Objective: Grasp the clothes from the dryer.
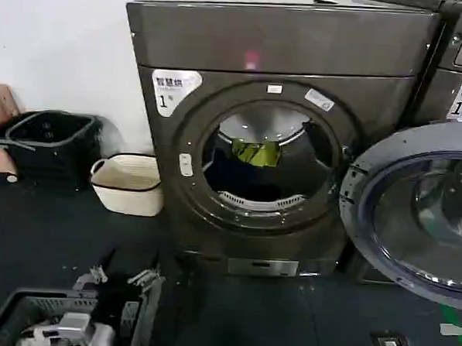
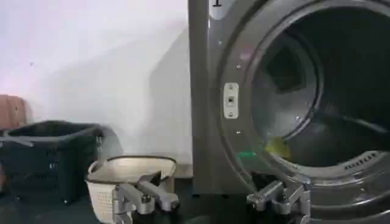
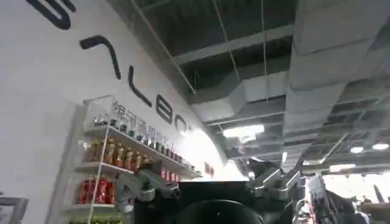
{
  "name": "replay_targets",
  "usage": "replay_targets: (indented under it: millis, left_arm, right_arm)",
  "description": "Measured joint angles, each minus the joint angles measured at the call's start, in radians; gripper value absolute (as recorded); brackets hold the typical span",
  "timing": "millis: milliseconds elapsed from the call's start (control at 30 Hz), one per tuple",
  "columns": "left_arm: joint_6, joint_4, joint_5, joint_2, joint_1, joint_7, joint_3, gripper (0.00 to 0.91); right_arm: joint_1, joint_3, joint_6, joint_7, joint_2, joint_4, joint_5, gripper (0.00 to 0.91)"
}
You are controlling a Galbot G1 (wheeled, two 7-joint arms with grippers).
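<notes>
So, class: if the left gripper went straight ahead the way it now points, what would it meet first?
Probably the dryer front, near its porthole rim; the open left gripper faces it, though depth is unclear.

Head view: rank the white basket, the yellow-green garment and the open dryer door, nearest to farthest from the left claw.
From the left claw, low on the left:
1. White basket, beside the dryer, left.
2. Yellow-green garment, inside the drum.
3. Open dryer door, far right.
</notes>
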Motion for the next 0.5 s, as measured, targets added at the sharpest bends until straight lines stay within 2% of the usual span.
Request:
replay_targets:
  millis: [500]
  left_arm:
    - [-0.054, 0.010, 0.053, -0.005, 0.005, -0.020, 0.049, 0.907]
  right_arm:
    - [-0.013, 0.001, 0.032, 0.012, 0.002, 0.006, 0.022, 0.907]
